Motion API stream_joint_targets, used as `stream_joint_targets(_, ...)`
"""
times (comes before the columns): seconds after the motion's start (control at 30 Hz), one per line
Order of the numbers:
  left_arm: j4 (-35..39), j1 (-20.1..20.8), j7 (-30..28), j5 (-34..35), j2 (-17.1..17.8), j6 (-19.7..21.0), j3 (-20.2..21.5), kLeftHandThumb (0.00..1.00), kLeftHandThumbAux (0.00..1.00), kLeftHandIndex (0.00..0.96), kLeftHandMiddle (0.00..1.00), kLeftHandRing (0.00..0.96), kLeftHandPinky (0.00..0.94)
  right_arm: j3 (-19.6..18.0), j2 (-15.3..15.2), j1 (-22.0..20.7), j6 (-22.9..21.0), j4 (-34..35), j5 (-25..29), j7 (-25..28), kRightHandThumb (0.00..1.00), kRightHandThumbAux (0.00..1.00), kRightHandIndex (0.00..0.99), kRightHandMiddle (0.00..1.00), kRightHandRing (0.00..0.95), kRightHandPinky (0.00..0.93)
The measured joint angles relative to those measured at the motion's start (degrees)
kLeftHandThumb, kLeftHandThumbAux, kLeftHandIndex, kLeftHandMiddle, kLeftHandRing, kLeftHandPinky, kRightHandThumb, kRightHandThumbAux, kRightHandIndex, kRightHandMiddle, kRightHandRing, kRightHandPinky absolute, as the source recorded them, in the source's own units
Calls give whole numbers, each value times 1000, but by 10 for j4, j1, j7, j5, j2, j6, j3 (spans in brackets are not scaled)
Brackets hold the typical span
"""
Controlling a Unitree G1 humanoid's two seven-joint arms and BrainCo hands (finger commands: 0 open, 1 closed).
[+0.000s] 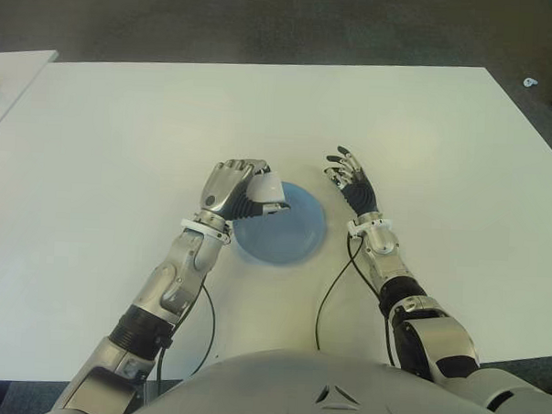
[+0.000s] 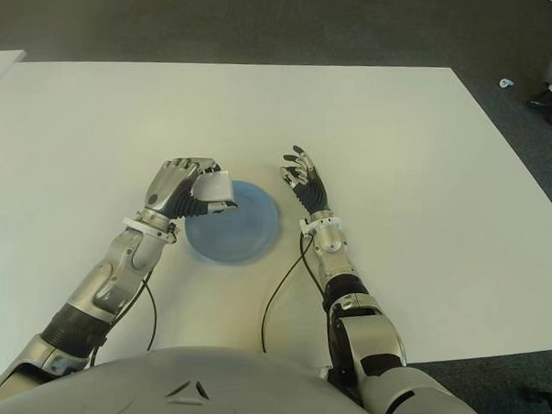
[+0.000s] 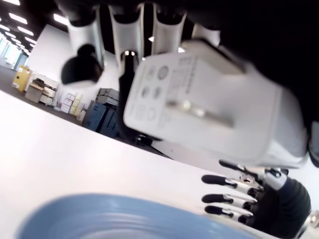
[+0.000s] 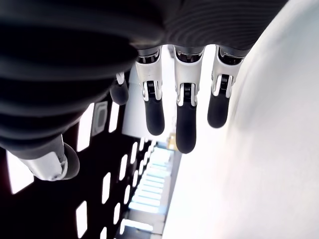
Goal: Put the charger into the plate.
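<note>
Big white rectangular table [image 1: 123, 136] holding everything. Round blue shallow plate [image 1: 288, 237] sitting centre-near. Left hand [image 1: 233, 191] curling fingers round white blocky plastic charger [image 1: 269, 190], hovering over plate's left rim, probably lining up drop. Right hand [image 1: 352, 183] idling right of plate, fingers hanging loose, gripping nothing.

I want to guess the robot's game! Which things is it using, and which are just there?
Using:
- charger, held in the left hand over the plate's edge
- blue plate

Just there:
- right hand, open, beside the plate on its right
- white table
- small object on the floor
</note>
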State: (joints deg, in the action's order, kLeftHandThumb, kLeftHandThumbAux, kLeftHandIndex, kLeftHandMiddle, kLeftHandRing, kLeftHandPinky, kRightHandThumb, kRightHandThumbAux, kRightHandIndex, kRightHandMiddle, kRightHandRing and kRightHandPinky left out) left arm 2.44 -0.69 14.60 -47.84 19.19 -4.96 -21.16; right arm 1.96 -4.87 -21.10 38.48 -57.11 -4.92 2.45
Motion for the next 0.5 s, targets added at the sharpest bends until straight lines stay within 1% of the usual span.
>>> stream_joint_targets(0.23, -35, 10, 0, -1, -9, -19, -19, 378, 533, 809, 865, 853, 839, -15, 8, 4, -27, 19, 30, 39, 52, 436, 0, 226, 261, 146)
stream_joint_targets(0.37, -58, 24, 2, -5, -13, -30, -27, 384, 543, 807, 865, 853, 839, -25, 18, 8, -41, 32, 45, 48, 52, 432, 0, 230, 254, 143)
stream_joint_targets(0.5, -76, 31, 6, -6, -16, -36, -34, 388, 545, 803, 862, 850, 835, -30, 24, 12, -53, 43, 49, 51, 51, 429, 0, 230, 252, 142)
